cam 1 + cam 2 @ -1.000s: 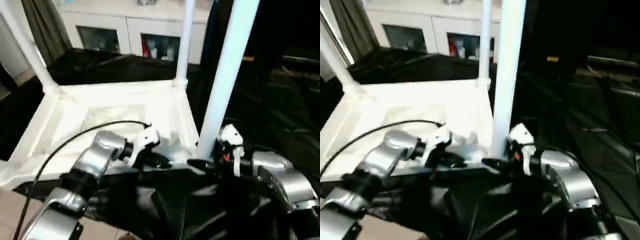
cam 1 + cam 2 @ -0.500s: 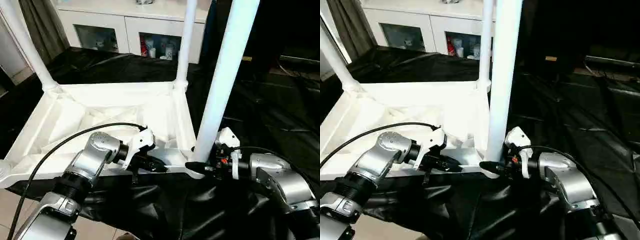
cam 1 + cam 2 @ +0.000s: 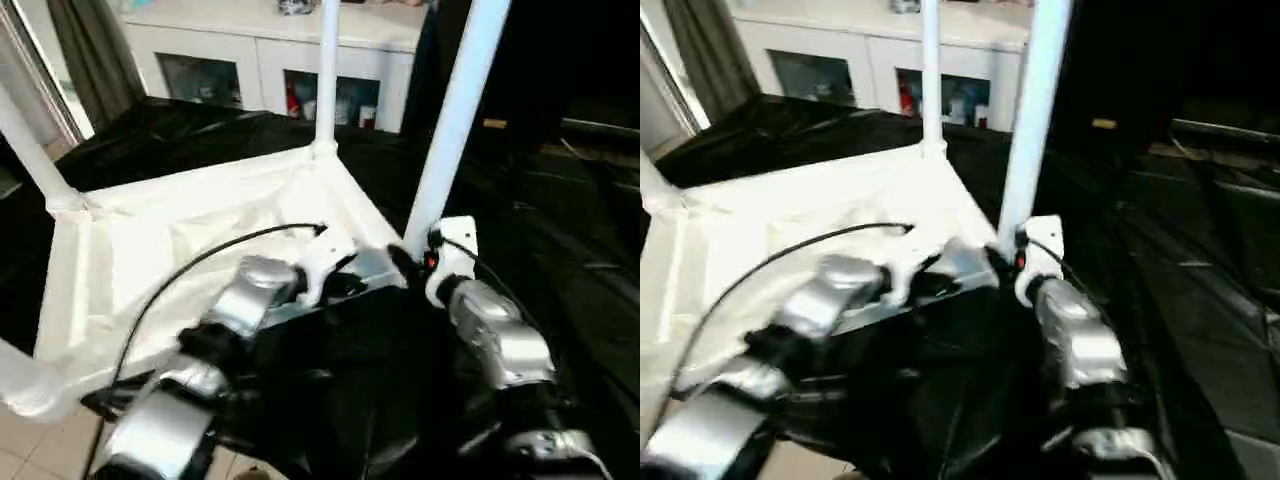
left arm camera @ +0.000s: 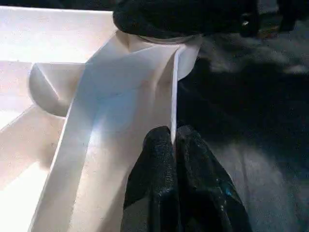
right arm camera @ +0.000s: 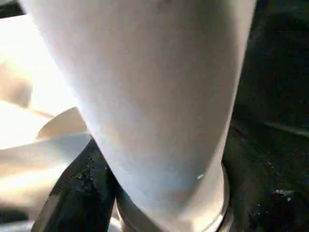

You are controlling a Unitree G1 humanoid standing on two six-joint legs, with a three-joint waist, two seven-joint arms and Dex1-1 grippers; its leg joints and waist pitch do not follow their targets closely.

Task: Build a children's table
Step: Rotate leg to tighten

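Black sheeting (image 3: 560,250) over the work surface, white glass-door cabinet (image 3: 260,70) behind. Children's table (image 3: 150,250), white plastic, upside down on the sheeting: ribbed underside up, tubular legs upright in round corner sockets. Left gripper (image 4: 174,145) pinched shut on the top's thin side wall. Right gripper (image 3: 405,265) clasped around the base of the nearest leg (image 3: 455,110), just beyond the left gripper
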